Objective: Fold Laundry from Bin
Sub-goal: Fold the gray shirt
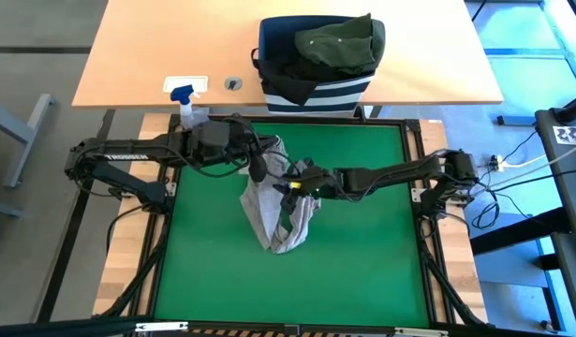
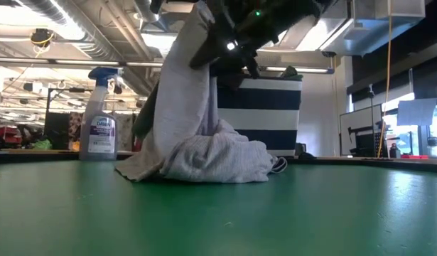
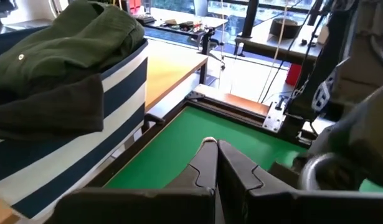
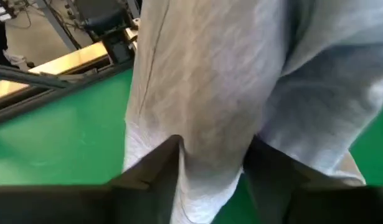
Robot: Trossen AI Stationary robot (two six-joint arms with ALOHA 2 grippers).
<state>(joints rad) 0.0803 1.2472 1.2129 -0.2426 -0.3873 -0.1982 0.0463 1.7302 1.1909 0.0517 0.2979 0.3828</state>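
Note:
A light grey garment (image 1: pixel 278 211) (image 2: pixel 197 135) hangs in a column over the green mat (image 1: pixel 362 271), its lower end heaped on the mat. My left gripper (image 1: pixel 265 165) (image 3: pixel 211 146) is shut at the column's top. My right gripper (image 1: pixel 292 190) (image 4: pixel 215 144) stands open partway down, one finger on each side of the hanging cloth (image 4: pixel 210 81). The striped navy bin (image 1: pixel 316 89) (image 3: pixel 66 155) sits on the wooden table beyond the mat. A dark olive garment (image 1: pixel 339 42) (image 3: pixel 60 50) and a black one (image 1: pixel 288 65) are piled in it. My left gripper pinches a small bit of pale cloth (image 3: pixel 208 141) between its shut fingertips. The garment hangs below the fingers, its lower end (image 2: pixel 204 160) resting on the mat; the gripper's own body hides the hanging part in the wrist view. My right gripper has the hanging grey cloth (image 4: pixel 213 162) between its fingers (image 4: pixel 163 165), coming at it level and slanting down from the table's right. I cannot tell whether the fingers touch the cloth.
A clear spray bottle (image 1: pixel 186 105) (image 2: pixel 99 117) with a blue nozzle stands at the mat's far left corner. The wooden table (image 1: pixel 156 56) runs along the far side. Bare green mat lies near and to the right of the garment.

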